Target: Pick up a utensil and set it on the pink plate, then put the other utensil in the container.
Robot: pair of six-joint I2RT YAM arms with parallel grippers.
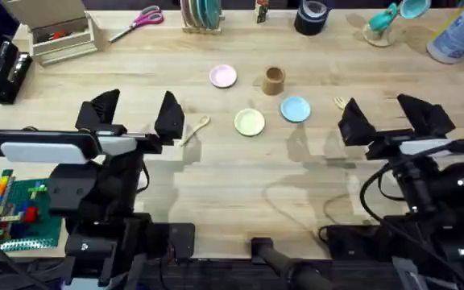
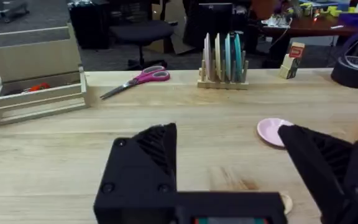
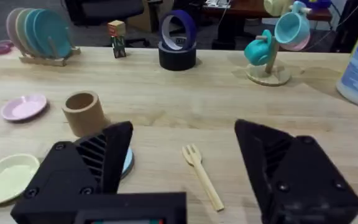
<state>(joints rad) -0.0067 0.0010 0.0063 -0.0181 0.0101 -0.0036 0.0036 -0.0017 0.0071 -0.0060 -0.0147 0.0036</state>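
On the pale wood table (image 1: 232,177), the spoon (image 1: 195,130) lies slanted just beside the left gripper (image 1: 135,115), whose fingers are spread and empty; the pink plate (image 1: 223,76) sits beyond. The right gripper (image 1: 387,115) gapes over the fork (image 3: 202,175).

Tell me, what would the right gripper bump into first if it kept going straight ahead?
Probably the rolls of tape, standing on the table beyond the open right gripper fingers. Depth is hard to judge.

No legible text — bottle label (image 1: 460,32) print too blurred.
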